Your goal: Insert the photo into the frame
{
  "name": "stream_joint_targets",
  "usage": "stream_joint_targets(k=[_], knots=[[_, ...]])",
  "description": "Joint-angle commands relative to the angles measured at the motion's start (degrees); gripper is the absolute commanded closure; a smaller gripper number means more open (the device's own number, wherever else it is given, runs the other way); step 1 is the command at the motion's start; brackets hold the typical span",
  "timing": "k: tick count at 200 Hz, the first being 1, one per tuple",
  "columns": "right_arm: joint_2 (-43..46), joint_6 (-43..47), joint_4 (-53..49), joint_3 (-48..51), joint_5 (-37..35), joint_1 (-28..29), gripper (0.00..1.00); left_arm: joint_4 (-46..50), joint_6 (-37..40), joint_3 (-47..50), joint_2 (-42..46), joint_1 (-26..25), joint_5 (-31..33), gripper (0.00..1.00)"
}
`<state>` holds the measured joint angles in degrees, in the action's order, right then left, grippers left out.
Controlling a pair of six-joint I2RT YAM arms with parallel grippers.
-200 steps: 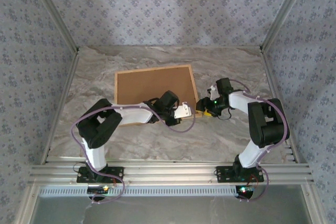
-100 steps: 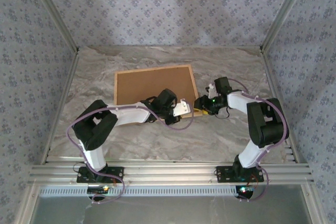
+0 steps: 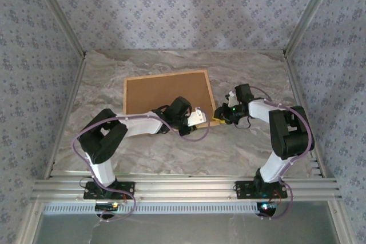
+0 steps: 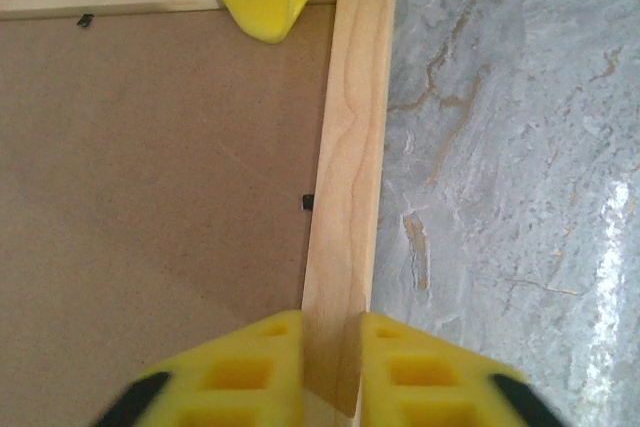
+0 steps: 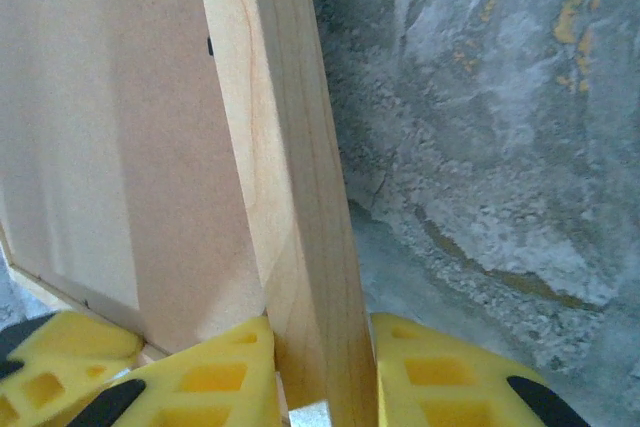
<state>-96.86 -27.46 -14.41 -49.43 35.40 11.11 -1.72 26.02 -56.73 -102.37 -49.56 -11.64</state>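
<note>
Left pincer (image 4: 331, 332) is opening just over a rail of the frame (image 4: 345, 157). Ahead, at the corner, right pincer (image 5: 318, 337) pinches it. The frame lies back-up on the table (image 4: 500, 167), stretching beyond both. Likely light, stiff, smooth wood: best gripped by the rails.

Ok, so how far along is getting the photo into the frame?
Done: the frame lies back-up with the brown backing board seated in it. In hand: the right gripper clamps its right rail, while the left gripper is opening just over the near rail. Left: whether the photo sits under the board can't be told; if it does, probably only turning the frame over remains.
</note>
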Motion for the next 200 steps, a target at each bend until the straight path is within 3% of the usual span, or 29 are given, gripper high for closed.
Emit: stream_joint_targets(k=[1, 52, 78, 141, 200], knots=[[0.6, -0.3, -0.6, -0.7, 1.4, 0.0, 0.77, -2.2, -0.6, 0.9, 2.9, -0.5, -1.4, 0.68], [1.3, -0.2, -1.9, -1.0, 1.4, -0.4, 0.78, -0.4, 7.4, 4.2, 6.2, -2.9, 7.9, 0.35], [1.4, -0.7, -2.3, -1.4, 2.0, -0.4, 0.78, 0.7, 12.8, 5.5, 6.1, -4.7, 13.8, 0.27], [1.5, -1.1, -3.5, -1.8, 3.4, -0.5, 0.78, -3.5, 20.6, 6.9, 2.7, -8.4, 28.7, 0.25], [2.4, -0.9, -4.5, -1.7, 3.5, -0.6, 0.78, -7.8, 23.6, 9.1, 1.9, -9.2, 32.5, 0.3]])
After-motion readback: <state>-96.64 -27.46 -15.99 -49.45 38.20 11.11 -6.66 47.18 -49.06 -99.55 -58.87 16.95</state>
